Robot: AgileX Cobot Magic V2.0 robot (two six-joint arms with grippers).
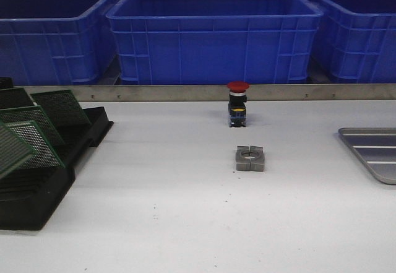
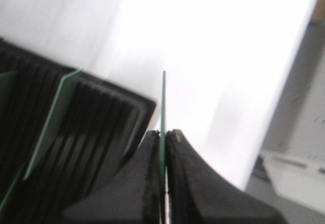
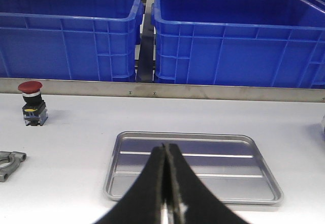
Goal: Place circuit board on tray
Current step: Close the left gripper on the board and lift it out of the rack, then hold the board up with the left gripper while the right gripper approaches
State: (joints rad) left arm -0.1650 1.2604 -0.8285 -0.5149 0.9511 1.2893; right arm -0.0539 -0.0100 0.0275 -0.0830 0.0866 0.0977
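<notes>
In the left wrist view my left gripper (image 2: pixel 163 132) is shut on a thin green circuit board (image 2: pixel 163 102), seen edge-on and sticking up out of the jaws, just beside the black slotted rack (image 2: pixel 101 127). More green boards (image 1: pixel 37 130) stand tilted in the rack (image 1: pixel 37 199) at the front view's left. The silver ribbed tray (image 1: pixel 374 152) lies at the far right of the table. In the right wrist view my right gripper (image 3: pixel 165 147) is shut and empty, held over the tray (image 3: pixel 203 168). Neither gripper shows in the front view.
A red-capped push button (image 1: pixel 237 104) stands mid-table, with a grey metal clamp block (image 1: pixel 250 159) in front of it. Both lie between rack and tray. Large blue bins (image 1: pixel 213 34) stand behind a metal rail (image 1: pixel 185 92) along the table's far edge.
</notes>
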